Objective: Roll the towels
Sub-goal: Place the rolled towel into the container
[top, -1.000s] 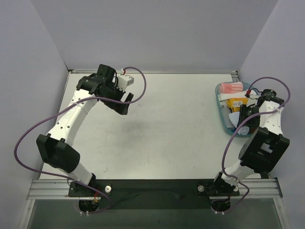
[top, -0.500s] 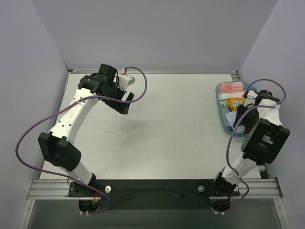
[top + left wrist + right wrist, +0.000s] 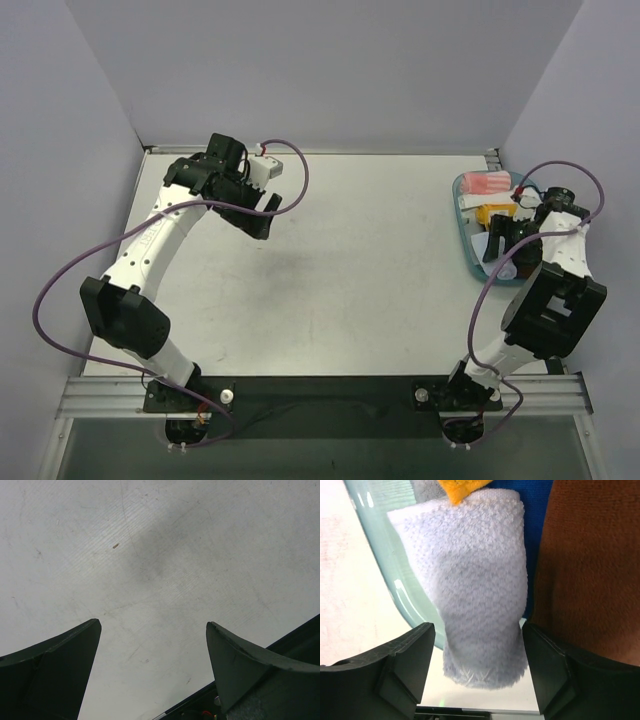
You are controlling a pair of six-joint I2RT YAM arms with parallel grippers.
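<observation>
Widening just now: right tool (image 3: 476, 628), narrower a second ago, stands spread astride pale light-blue terry towel (image 3: 470, 570), nothing clamped. Towel lies over rim of translucent teal bin (image 3: 385, 565) — rust-brown terry towel (image 3: 590, 570) just beside. Likely just let go of towel in bin. Left tool (image 3: 152, 625) wide, empty, over white counter (image 3: 175, 555).

My left arm (image 3: 150, 245) reaches far out on the left side. The left gripper (image 3: 152, 625) has its jaws wide apart and holds nothing. My right arm (image 3: 565, 262) is folded up on the right side. The right gripper (image 3: 478, 630) points down with its jaws apart.
</observation>
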